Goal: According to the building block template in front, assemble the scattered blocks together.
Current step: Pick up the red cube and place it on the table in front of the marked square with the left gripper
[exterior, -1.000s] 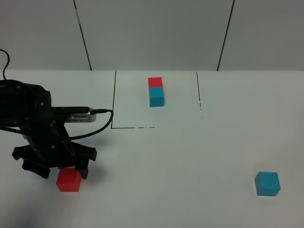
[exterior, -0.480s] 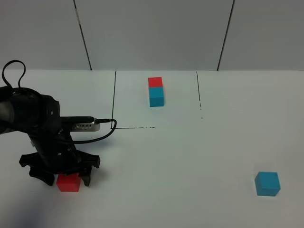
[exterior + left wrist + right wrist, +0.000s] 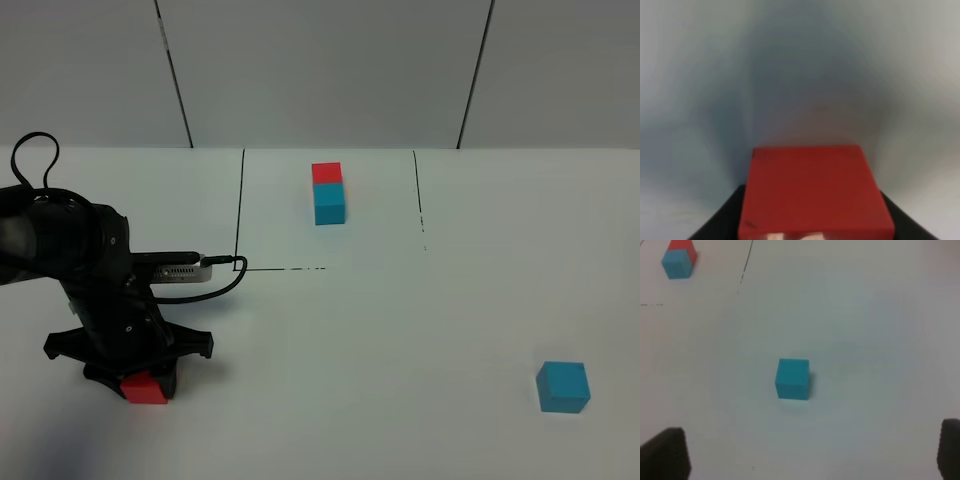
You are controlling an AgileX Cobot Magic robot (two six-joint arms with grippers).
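The template, a red cube joined to a cyan cube (image 3: pixel 328 193), sits inside thin black lines at the back middle; it also shows in the right wrist view (image 3: pixel 678 259). The loose red cube (image 3: pixel 146 388) lies at the front left, mostly covered by my left gripper (image 3: pixel 140 378), which is lowered over it with its fingers against the cube's sides. In the left wrist view the red cube (image 3: pixel 814 192) fills the space between the dark fingers. The loose cyan cube (image 3: pixel 562 387) lies at the front right, untouched. My right gripper (image 3: pixel 806 455) hovers open above and short of it (image 3: pixel 792 379).
A white tabletop (image 3: pixel 400 330) with a black-lined rectangle (image 3: pixel 241 210) around the template. The left arm's cable (image 3: pixel 215 275) loops beside the rectangle's near left corner. A grey panelled wall stands behind the table.
My left gripper has dropped down over the red cube and its fingers have drawn in from a wide spread to the cube's sides. The cyan cube and template have not moved.
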